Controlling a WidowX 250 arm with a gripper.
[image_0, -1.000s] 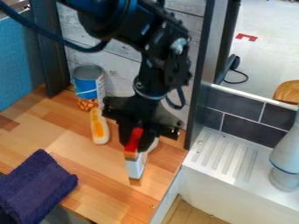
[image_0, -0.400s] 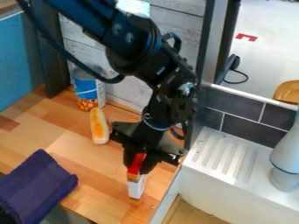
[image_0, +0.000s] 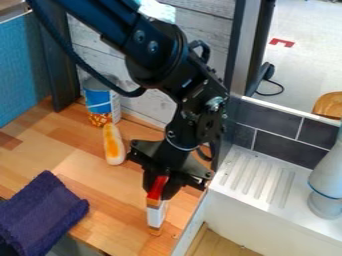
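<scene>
The gripper (image_0: 160, 189) hangs over the right part of the wooden counter, near its edge by the white sink. It is shut on a narrow upright box (image_0: 155, 215), with a red and orange upper part between the fingers and a white lower part below them. The box's lower end is at or just above the wood; which one I cannot tell. Behind and left of the gripper, a toy hot dog (image_0: 113, 144) lies on the counter.
A blue-labelled can (image_0: 100, 104) stands at the back by the wall. A folded purple towel (image_0: 41, 215) lies at the front left. On the right are the white sink's ridged drainer (image_0: 257, 177) and a grey faucet (image_0: 327, 185). A dark post rises behind the gripper.
The gripper and the box have moved down toward the counter, mostly in the first half-second. The can, hot dog and towel stay where they were.
</scene>
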